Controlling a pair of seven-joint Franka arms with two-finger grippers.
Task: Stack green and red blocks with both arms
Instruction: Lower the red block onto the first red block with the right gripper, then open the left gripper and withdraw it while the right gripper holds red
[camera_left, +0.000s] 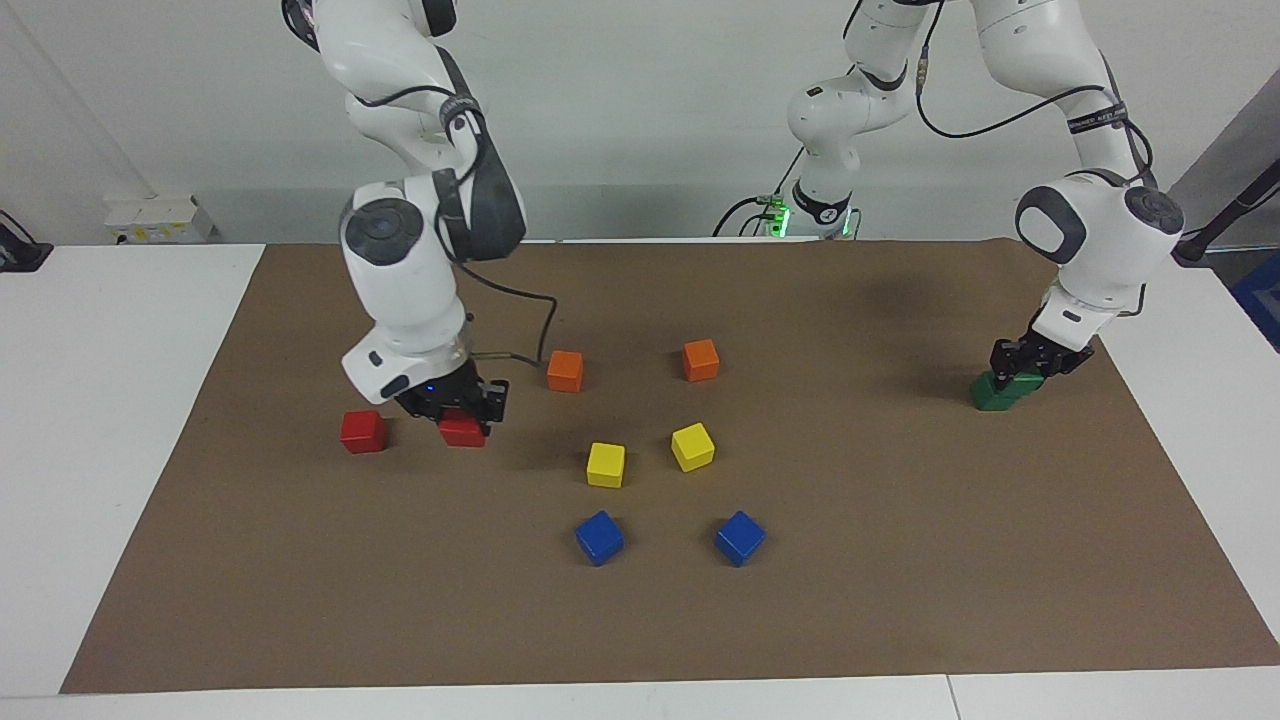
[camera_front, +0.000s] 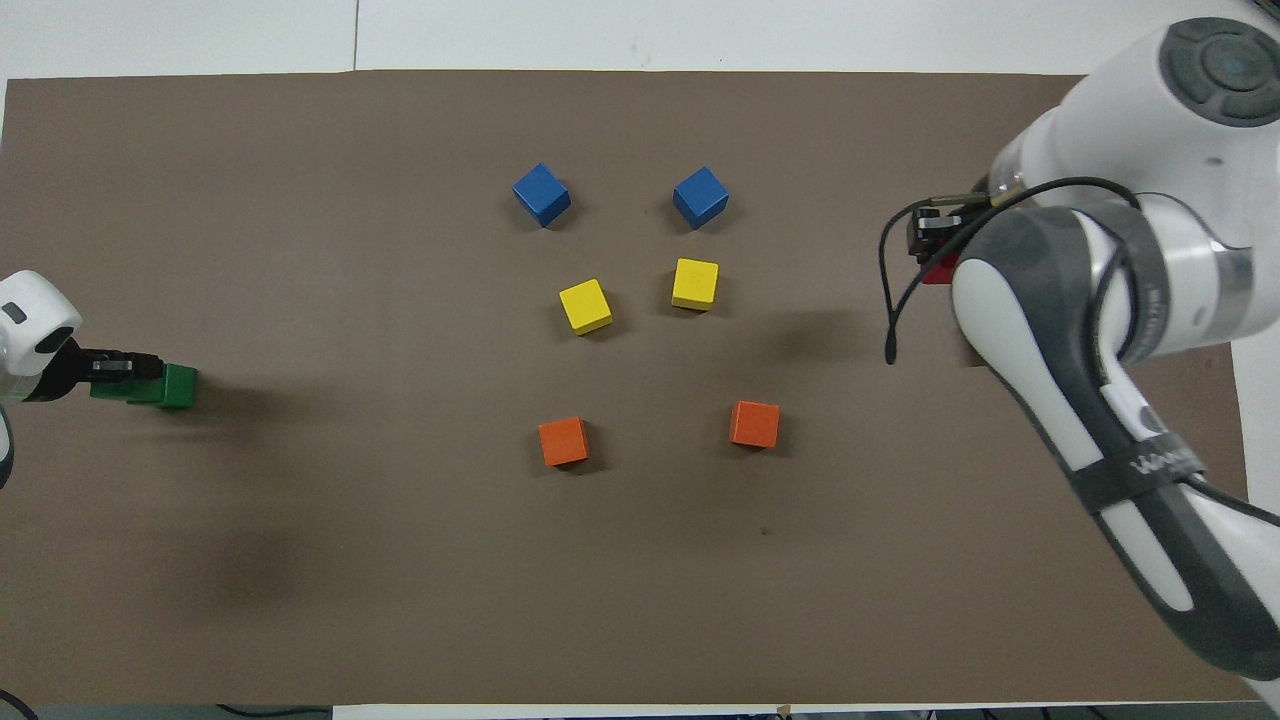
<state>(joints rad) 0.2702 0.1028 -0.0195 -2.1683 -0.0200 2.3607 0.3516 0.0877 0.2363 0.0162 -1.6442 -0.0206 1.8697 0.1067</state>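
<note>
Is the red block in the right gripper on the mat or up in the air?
In the air. The right gripper is shut on the red block, which hangs well above the mat beside the second red block.

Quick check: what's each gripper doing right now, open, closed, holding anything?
Left gripper: closed on a green block, over the other green block.
Right gripper: closed on a red block, beside the other red block.

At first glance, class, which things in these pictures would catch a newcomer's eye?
The right gripper holds a glossy red cube in the air beside the other red cube on the brown mat. At the left arm's end, the left gripper grips a dark green cube over the second green cube.
</note>
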